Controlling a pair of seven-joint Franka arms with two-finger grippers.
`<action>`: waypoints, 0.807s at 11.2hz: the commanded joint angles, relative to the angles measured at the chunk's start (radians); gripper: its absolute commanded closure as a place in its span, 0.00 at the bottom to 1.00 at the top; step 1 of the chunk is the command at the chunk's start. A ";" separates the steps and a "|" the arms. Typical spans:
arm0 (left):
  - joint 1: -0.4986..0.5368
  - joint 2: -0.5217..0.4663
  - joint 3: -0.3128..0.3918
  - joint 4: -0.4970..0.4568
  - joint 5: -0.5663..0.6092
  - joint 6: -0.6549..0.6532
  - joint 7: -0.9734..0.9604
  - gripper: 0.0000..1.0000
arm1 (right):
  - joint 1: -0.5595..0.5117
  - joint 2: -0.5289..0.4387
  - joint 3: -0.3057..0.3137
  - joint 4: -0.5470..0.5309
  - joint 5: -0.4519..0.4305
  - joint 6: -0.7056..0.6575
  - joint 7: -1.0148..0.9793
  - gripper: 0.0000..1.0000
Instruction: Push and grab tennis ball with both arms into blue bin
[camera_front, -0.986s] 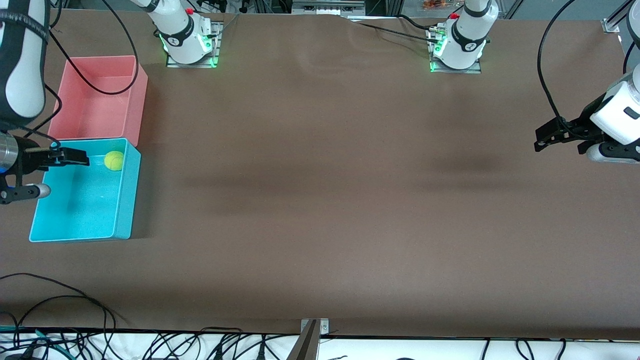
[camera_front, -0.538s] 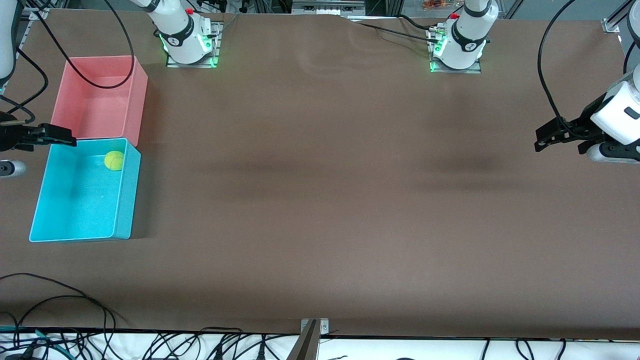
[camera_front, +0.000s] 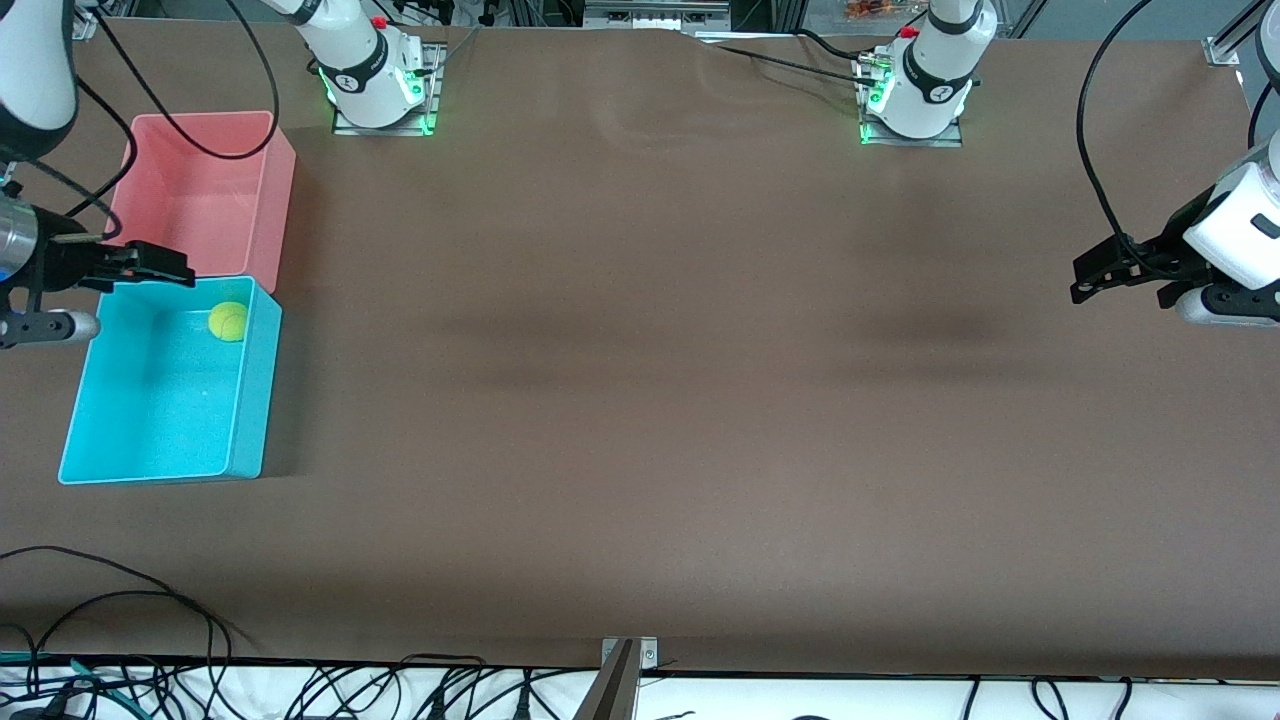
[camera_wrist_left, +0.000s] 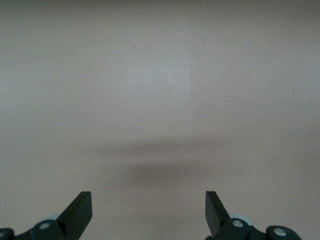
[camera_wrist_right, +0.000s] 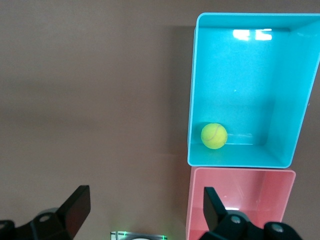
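I see the tennis ball (camera_front: 228, 321) sitting in the blue bin (camera_front: 250, 400), in the corner nearest the pink bin (camera_front: 270, 200), unmoved over the last 1 s. What changed: my right end effector (camera_front: 160, 265) was over the bin beside the ball, swung off past the bin's edge, and now hangs over the seam between the 2 bins, fingers spread, holding nothing. I judge the drop as done and the task basically complete; the right arm just needs to retreat. Left end effector (camera_front: 1090, 278) waits over bare counter (camera_front: 640, 400) at the left arm's end, released and empty, unchanged. Ball is fuzzy, yellow-green, round. Both bins are smooth glossy plastic, rectangular, rounded corners, touching end to end. Counter is matte brown, flat.
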 joint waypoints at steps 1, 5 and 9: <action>0.000 -0.007 0.002 0.005 0.021 -0.006 0.025 0.00 | -0.163 -0.186 0.226 -0.251 -0.105 0.126 0.056 0.00; 0.003 -0.007 0.002 0.005 0.021 -0.006 0.027 0.00 | -0.165 -0.246 0.225 -0.296 -0.070 0.226 0.096 0.00; 0.005 -0.007 0.004 0.005 0.021 -0.006 0.028 0.00 | -0.159 -0.242 0.230 -0.233 -0.058 0.168 0.050 0.00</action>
